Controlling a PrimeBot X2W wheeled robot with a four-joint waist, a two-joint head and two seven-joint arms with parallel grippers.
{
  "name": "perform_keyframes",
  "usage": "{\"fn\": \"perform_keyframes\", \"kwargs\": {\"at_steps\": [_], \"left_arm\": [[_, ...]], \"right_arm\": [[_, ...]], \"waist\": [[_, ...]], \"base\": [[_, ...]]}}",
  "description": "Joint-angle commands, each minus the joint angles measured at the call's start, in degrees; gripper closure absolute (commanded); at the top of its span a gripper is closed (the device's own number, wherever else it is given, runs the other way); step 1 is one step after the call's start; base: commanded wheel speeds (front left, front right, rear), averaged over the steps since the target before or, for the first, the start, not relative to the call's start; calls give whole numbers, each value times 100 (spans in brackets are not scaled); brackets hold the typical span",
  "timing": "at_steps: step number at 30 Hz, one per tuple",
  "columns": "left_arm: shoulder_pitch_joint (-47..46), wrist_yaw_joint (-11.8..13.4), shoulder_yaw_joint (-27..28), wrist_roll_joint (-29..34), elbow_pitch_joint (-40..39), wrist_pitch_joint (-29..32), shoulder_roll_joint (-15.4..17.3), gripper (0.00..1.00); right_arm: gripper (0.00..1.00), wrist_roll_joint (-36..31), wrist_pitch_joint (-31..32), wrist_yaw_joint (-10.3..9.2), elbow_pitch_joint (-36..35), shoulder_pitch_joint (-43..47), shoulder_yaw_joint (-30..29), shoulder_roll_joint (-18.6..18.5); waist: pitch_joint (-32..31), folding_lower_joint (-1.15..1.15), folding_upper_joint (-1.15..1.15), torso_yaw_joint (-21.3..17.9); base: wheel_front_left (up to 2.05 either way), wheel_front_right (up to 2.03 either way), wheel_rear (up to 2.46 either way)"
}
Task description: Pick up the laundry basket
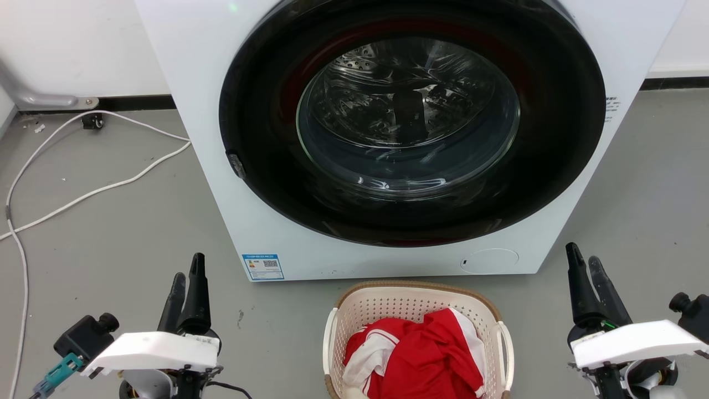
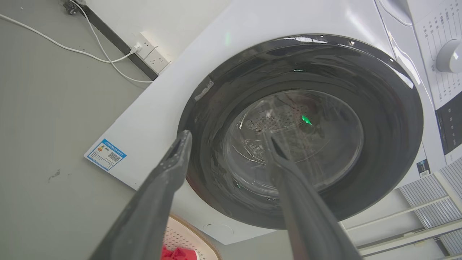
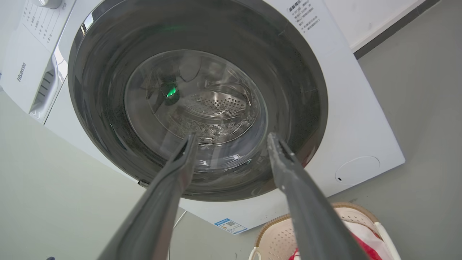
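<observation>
Sitting on the grey floor (image 1: 111,238) just in front of the lower front edge of the washing machine (image 1: 205,83), the laundry basket (image 1: 376,311) rests upright and has not been lifted. A crumpled red and white garment (image 1: 421,354) fills it. Its white side handles (image 1: 329,338) face outward to either side, and nothing is touching them.

The left gripper (image 1: 188,269) hovers above the floor well to the basket's left, and the right gripper (image 1: 581,254) well to its right. Both point toward the washer. In each wrist view the two dark fingers stand apart with nothing between them, so both tools are released and empty. A white cable (image 1: 83,194) trails across the floor to the far left, clear of the work.

By my reading this is the very start: the approach has not begun and no grasp is set. The next move calls for both arms to swing inward and drop to handle height, one gripper to each handle. The fingers would need to straddle the thin handle loop before closing. A level, matched lift seems wise, since the load of cloth could tip an uneven raise.
</observation>
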Motion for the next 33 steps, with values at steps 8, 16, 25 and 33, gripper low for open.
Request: {"fn": "perform_keyframes", "kwargs": {"at_steps": [8, 16, 25, 33], "left_arm": [[57, 9, -62, 706, -150, -180, 26, 0], [120, 52, -145, 1356, -164, -320, 27, 0], [192, 97, -233, 2010, -168, -466, 29, 0], [244, 149, -290, 2501, -116, -581, 30, 0]], "right_arm": [[0, -739, -192, 0, -203, 61, 71, -17], [0, -1453, -328, 0, -238, 128, 47, -18], [0, -2181, -475, 0, -259, 197, 59, -20], [0, -2712, -594, 0, -312, 267, 109, -21]], "waist": [[1, 0, 0, 7], [-3, 0, 0, 12], [-9, 0, 0, 8], [-11, 0, 0, 9]], "base": [[0, 0, 0], [0, 0, 0], [0, 0, 0], [0, 0, 0]]}}
